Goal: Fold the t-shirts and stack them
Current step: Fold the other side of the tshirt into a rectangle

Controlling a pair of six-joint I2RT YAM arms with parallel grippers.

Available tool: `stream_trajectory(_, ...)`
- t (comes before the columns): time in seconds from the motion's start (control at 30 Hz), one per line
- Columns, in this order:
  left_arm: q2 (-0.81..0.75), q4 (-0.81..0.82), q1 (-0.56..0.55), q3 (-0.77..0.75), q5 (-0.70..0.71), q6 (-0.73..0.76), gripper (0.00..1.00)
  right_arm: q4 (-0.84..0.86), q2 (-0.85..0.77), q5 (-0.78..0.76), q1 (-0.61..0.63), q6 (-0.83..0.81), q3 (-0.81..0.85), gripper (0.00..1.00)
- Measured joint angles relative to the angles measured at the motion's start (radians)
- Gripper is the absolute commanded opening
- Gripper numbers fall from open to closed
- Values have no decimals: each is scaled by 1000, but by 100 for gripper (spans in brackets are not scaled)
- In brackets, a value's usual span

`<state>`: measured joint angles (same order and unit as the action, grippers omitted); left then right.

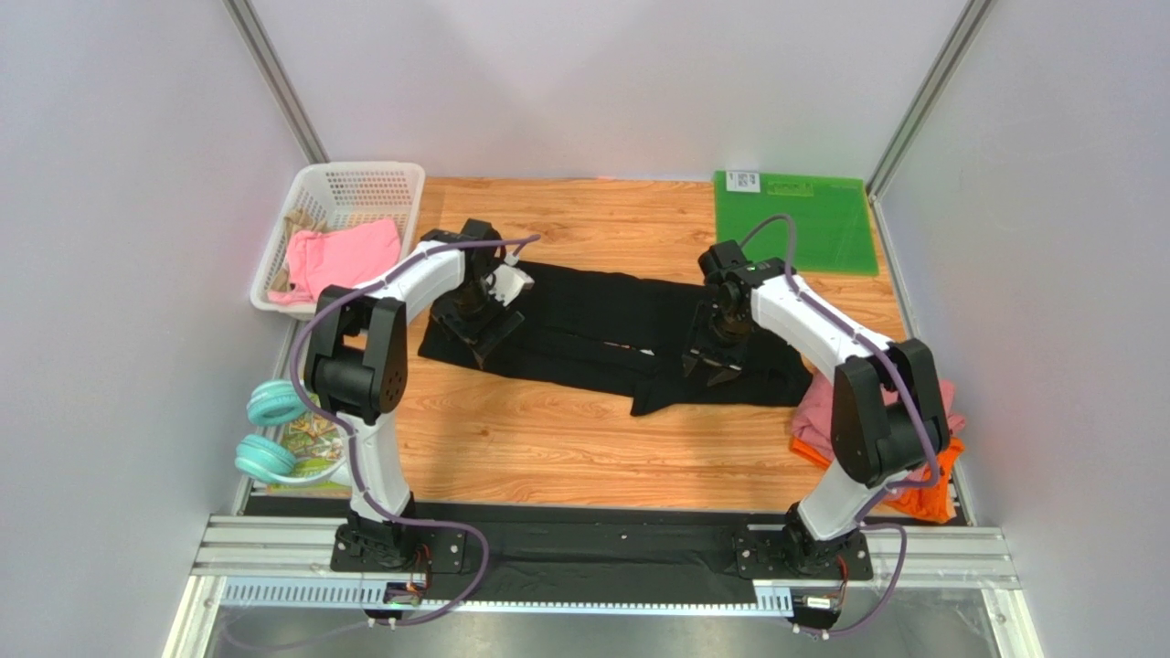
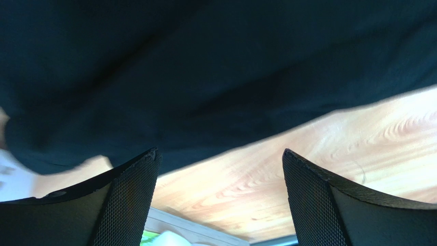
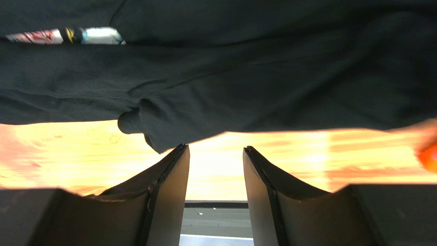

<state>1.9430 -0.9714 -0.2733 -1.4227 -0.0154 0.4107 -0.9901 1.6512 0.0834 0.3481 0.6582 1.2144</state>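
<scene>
Both grippers at the black t-shirt [image 1: 604,336], neither holding anything

Shirt lies stretched left-to-right across the middle of the table [image 1: 577,459]; left gripper [image 2: 219,154] at its left end, jaws wide, empty; right gripper [image 3: 215,147] near its right end, jaws about half apart, empty, cloth edge just past the tips; dusty-pink shirt [image 1: 821,411] and orange shirt [image 1: 934,496] piled at the right edge (coral-pink cloth [image 1: 337,258] sits in the white basket [image 1: 350,176], far left)

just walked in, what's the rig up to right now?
Both arms are low over the black t-shirt, which is laid out long across the wooden table. The left gripper is at its left end and the right gripper near its right end. Both are open with no cloth between the fingers. A pink shirt and an orange shirt are piled at the right edge.
</scene>
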Motion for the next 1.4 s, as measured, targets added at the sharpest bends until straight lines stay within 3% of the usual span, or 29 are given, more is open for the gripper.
stream_trajectory(0.23, 60, -3, 10, -142, 6, 0, 93, 63, 111, 15, 91, 30, -6, 49)
stream_trajectory(0.53, 83, 5, 35, -142, 29, 0, 93, 95, 167, 15, 150, 56, -8, 50)
stream_trajectory(0.83, 82, 28, 41, -77, 40, 0, 92, 106, 201, 15, 166, 76, -1, 26)
stream_trajectory(0.9, 82, 34, 41, -60, 43, 0, 92, 107, 206, 16, 166, 79, 4, 29)
stream_trajectory(0.97, 82, 42, 41, -43, 43, 0, 92, 108, 208, 18, 166, 79, 4, 39)
stream_trajectory(1.07, 82, 50, 41, -32, 43, 0, 92, 104, 208, 20, 171, 80, 8, 43)
stream_trajectory(1.4, 67, 68, 41, -11, 43, 0, 92, 101, 208, 24, 240, 92, 35, 44)
